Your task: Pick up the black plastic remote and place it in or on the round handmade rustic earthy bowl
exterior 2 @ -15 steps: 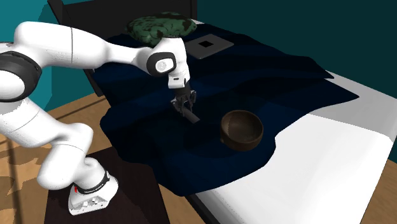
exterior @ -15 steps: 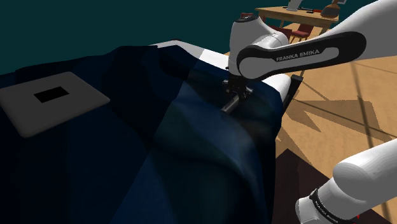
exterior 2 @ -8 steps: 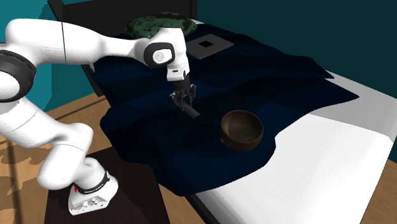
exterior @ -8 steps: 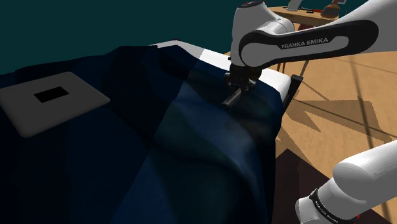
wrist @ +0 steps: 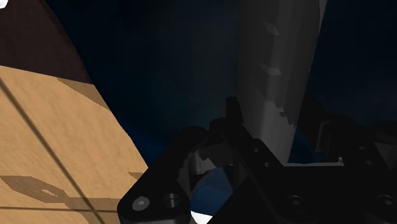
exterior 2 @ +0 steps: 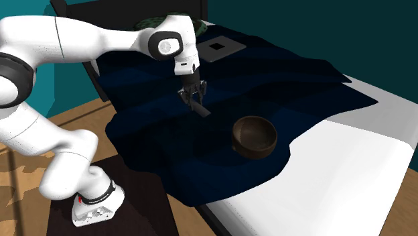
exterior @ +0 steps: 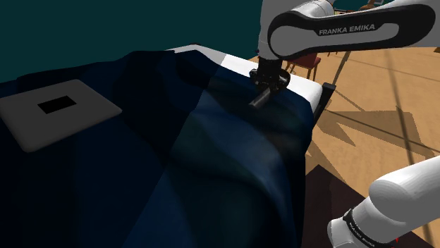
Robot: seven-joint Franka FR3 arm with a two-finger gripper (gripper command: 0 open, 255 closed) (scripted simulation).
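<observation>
Shoulder view: the hand is clenched on the black remote. The remote hangs slanted under the fingers, clear of the dark blue blanket, toward the bed's edge on the side of the wooden floor.

Second exterior view: the hand has the remote in the air above the blanket. The brown round bowl is nearby but apart, and sits on the blanket just by its hem, where the bed shows bare white. The pick looks done, and this is the carry.

Wrist view: the remote runs long and grey between the two fingers of the hand, and both press against it.

Next call: travel across to the bowl, centre the dangling end over the opening, go down past the rim, and only then release.
</observation>
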